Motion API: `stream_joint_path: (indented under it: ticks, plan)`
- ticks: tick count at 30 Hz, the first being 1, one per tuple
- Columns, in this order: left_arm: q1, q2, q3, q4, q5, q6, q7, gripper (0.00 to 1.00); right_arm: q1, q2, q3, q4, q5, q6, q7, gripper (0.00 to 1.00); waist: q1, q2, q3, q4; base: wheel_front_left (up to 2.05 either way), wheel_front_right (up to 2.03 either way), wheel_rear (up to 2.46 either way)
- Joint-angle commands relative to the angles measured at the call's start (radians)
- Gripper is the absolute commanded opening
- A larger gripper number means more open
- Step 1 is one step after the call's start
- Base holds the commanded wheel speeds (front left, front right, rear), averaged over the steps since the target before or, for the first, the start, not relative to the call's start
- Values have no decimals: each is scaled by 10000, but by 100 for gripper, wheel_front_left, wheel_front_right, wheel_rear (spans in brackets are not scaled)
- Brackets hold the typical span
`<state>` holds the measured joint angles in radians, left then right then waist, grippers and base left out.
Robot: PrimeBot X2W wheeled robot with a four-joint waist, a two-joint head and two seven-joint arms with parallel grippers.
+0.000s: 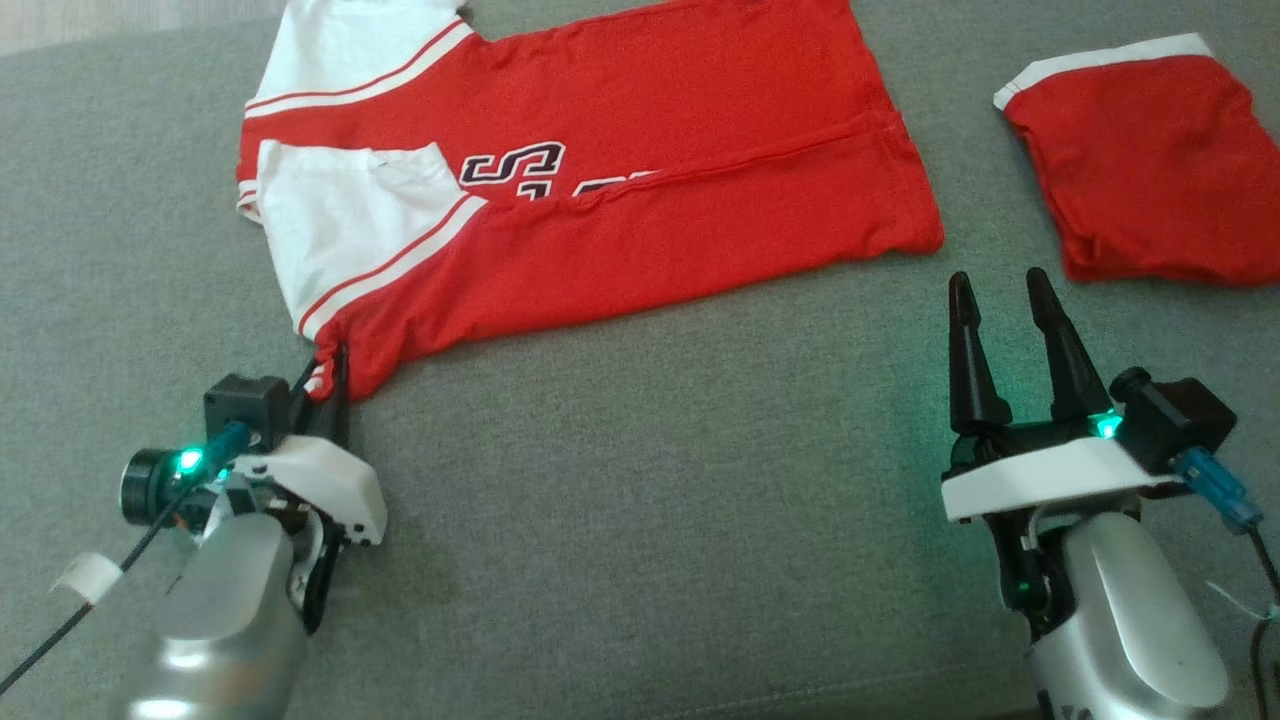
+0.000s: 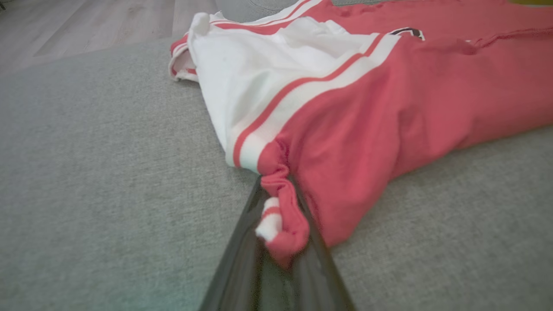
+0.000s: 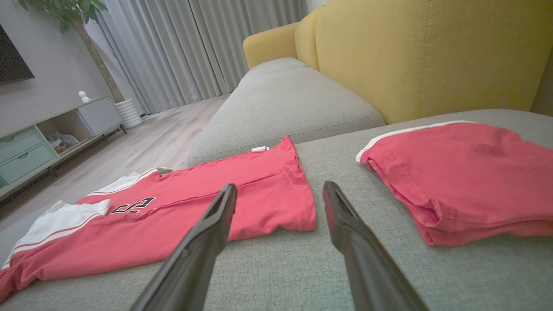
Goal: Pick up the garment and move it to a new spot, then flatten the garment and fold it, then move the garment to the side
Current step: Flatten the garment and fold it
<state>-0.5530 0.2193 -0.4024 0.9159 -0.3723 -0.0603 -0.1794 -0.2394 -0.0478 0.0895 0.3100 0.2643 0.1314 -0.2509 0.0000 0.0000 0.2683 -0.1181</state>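
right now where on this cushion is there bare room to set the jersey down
Widest bare patch: grey cushion below the jersey, between left claw and right claw. A second strip runs left of the white sleeve. Crowded: the narrow gap between jersey hem and folded red garment.

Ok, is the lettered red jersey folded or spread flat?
Folded lengthwise: the red jersey has its near half lapped over, hiding part of the black lettering. The left gripper pinches its corner.
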Motion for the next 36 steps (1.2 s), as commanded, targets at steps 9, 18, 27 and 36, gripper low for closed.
stream_joint_path:
  ticks: [9,18,27,36]
  plan:
    - [-186,32,460,-771,-173,467,-691,0,-588,-24,1,440,-363,-7,-26,100,0,0,-166,276,0,0,0]
    - [152,-119,813,-3151,177,583,-820,0,-2239,-24,-840,2501,-650,-7,1566,100,0,0,-76,908,0,0,0]
    - [295,-394,724,-4132,499,359,-822,0,-3929,-24,-2599,5414,-2681,-7,1933,100,0,0,241,1488,0,0,0]
    - [200,-476,799,-4215,588,294,-823,0,-4649,-24,-2354,7116,-3433,-7,1927,100,0,0,414,1571,0,0,0]
